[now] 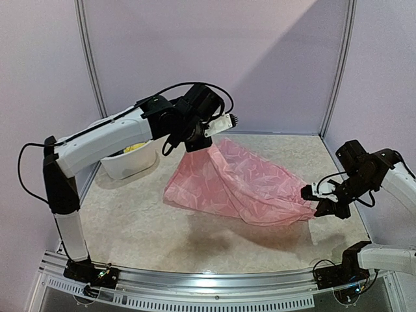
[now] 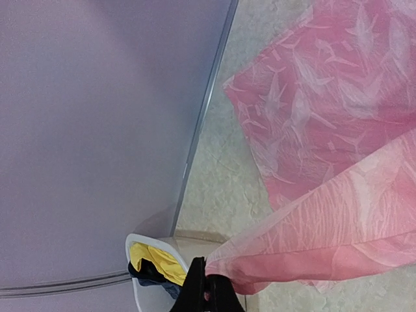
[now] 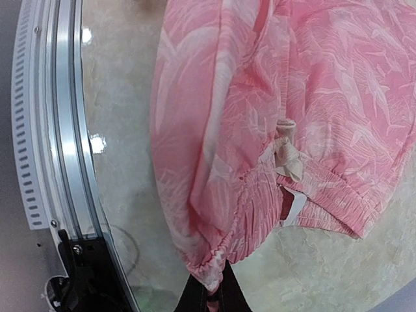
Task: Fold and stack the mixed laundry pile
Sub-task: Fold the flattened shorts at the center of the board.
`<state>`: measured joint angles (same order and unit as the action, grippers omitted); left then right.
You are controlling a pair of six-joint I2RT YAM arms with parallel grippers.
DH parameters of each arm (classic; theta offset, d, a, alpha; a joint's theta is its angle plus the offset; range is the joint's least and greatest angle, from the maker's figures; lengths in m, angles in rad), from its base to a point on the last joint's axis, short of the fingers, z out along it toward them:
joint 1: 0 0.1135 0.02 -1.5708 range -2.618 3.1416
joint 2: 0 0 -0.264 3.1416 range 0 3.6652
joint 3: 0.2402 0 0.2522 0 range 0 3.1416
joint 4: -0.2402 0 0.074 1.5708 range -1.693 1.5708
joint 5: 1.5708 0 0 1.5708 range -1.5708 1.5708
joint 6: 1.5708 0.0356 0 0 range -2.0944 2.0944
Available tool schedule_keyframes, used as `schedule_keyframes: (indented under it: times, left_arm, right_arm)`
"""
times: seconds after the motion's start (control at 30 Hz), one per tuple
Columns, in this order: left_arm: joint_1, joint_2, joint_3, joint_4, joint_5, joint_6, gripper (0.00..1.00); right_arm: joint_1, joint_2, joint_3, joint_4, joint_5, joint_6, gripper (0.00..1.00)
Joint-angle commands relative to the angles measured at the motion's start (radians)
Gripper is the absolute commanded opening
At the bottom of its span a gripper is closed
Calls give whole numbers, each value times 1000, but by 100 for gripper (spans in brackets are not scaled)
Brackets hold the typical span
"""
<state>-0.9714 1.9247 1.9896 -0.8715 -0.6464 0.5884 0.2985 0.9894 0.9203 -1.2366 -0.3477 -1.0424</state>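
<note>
A thin pink garment (image 1: 240,182) with a pale leaf print hangs stretched between my two grippers above the table. My left gripper (image 1: 197,144) is shut on its far upper corner; in the left wrist view the cloth (image 2: 338,195) runs out from the closed gripper (image 2: 207,286). My right gripper (image 1: 318,209) is shut on the gathered waistband corner at the right; it shows in the right wrist view (image 3: 214,289), with the garment (image 3: 273,117) and its drawstring knot (image 3: 289,153). A yellow piece (image 2: 153,260) and a navy piece (image 2: 153,278) lie in the white tub (image 1: 130,162).
The white tub stands at the back left by the pale wall (image 1: 214,52). A metal rail (image 3: 58,130) runs along the table's near edge. The speckled beige tabletop (image 1: 130,227) lies below the garment.
</note>
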Motion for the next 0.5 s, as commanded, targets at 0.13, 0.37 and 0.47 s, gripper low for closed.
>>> schedule_keyframes:
  times: [0.13, 0.37, 0.47]
  left_arm:
    - [98, 184, 232, 173, 41, 120, 0]
    - [114, 351, 371, 341, 77, 189, 0]
    - [119, 415, 409, 429, 66, 211, 0]
  right_arm:
    - [-227, 191, 173, -102, -249, 60, 0]
    - [-280, 318, 183, -77, -293, 98, 0]
    - [-289, 360, 187, -63, -294, 131, 0]
